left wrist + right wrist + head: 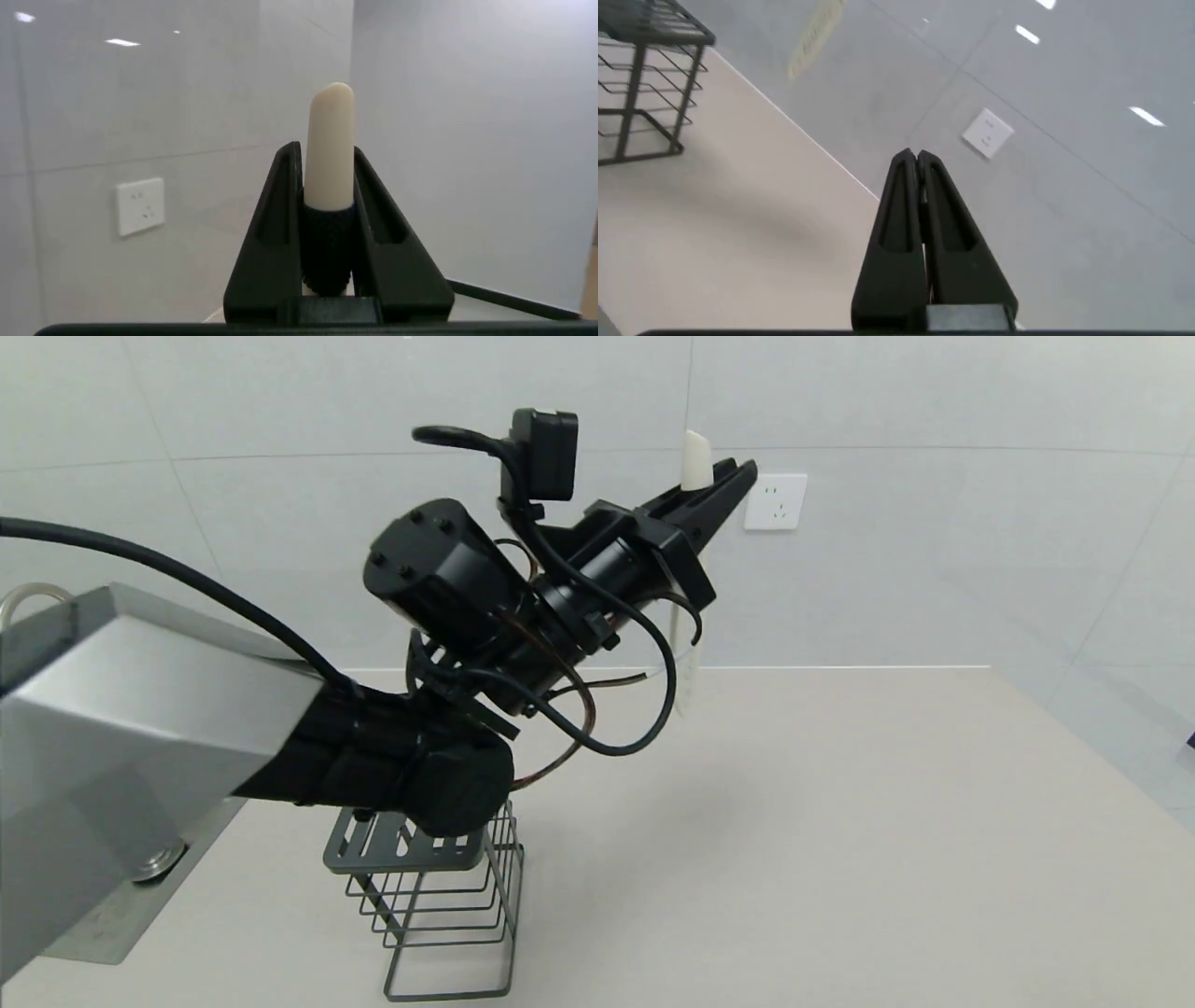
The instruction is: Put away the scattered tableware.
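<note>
Cream utensil (695, 457), one piece, is clamped in the left gripper (730, 481) at the upper centre of the head view, with its tip above the fingers. The left arm slants up from the lower left, hiding part of the one wire rack (439, 915) on the tabletop (840, 821). The right gripper (917, 161) is pressed together and holds nothing. One wall socket (775, 501) is behind.

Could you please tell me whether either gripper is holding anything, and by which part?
The left gripper clamps a cream utensil near its rounded upper end; the right gripper is shut on nothing.
</note>
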Tool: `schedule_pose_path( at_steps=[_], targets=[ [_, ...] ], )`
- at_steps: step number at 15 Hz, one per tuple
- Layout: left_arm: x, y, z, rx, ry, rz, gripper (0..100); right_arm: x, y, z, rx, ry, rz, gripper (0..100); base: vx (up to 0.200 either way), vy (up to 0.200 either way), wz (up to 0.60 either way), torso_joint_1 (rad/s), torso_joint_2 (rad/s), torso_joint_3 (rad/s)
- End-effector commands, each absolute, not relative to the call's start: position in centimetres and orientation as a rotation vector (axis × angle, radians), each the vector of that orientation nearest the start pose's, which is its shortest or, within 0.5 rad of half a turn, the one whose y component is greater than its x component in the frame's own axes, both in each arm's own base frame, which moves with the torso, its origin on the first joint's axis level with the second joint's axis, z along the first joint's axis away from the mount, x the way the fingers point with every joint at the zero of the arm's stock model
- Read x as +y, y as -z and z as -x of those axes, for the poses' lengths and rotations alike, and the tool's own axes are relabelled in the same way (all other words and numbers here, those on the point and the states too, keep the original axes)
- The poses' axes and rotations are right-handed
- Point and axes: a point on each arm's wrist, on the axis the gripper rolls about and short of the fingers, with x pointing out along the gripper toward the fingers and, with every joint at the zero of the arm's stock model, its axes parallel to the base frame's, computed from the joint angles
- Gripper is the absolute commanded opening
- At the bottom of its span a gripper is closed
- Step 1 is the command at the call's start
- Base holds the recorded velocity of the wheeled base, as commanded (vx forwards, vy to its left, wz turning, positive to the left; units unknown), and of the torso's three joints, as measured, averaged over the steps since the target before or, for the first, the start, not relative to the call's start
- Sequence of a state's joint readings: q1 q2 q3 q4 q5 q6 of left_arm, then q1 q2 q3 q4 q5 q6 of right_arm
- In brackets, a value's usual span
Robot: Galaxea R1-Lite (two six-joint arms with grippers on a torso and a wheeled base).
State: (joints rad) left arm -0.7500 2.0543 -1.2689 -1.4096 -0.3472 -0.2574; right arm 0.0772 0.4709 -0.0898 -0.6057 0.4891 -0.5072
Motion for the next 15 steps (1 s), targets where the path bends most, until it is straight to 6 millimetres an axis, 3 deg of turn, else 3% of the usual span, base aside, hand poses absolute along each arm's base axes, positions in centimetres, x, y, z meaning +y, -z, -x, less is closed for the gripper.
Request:
schedule_pose_path(
  at_steps=[1,2,4,7,10,12,15],
  targets=[
    [-24.5,-29.3,-27.1,-0.566,1.077,0.326,0,1.1,-12.2,1.5,-0.362,-0.327,0.526,0,0.0,0.0,0.0,0.0,0.0,0.0],
    [-23.4,-29.9,-26.8,-0.562,1.025,0.322,0,1.2,-10.9,2.0,-0.299,-0.306,0.496,0,0.0,0.0,0.0,0.0,0.0,0.0],
    [-21.3,-31.3,-25.8,-0.576,0.978,0.322,0,1.0,-10.3,1.7,-0.212,-0.277,0.402,0,0.0,0.0,0.0,0.0,0.0,0.0],
    [-18.8,-31.7,-25.2,-0.546,0.931,0.301,0,0.9,-8.4,1.5,-0.002,-0.245,0.268,0,0.0,0.0,0.0,0.0,0.0,0.0],
    [-17.9,-32.6,-24.2,-0.541,0.923,0.298,0,0.8,-8.4,1.5,0.022,-0.197,0.128,0,0.0,0.0,0.0,0.0,0.0,0.0],
    [-17.6,-33.1,-23.9,-0.535,0.919,0.299,0,0.8,-8.4,1.5,0.024,-0.197,0.133,0,0.0,0.0,0.0,0.0,0.0,0.0],
    [-16.9,-32.0,-23.0,-0.487,0.896,0.265,0,0.8,-8.4,1.5,0.024,-0.197,0.137,0,0.0,0.0,0.0,0.0,0.0,0.0]
  ],
)
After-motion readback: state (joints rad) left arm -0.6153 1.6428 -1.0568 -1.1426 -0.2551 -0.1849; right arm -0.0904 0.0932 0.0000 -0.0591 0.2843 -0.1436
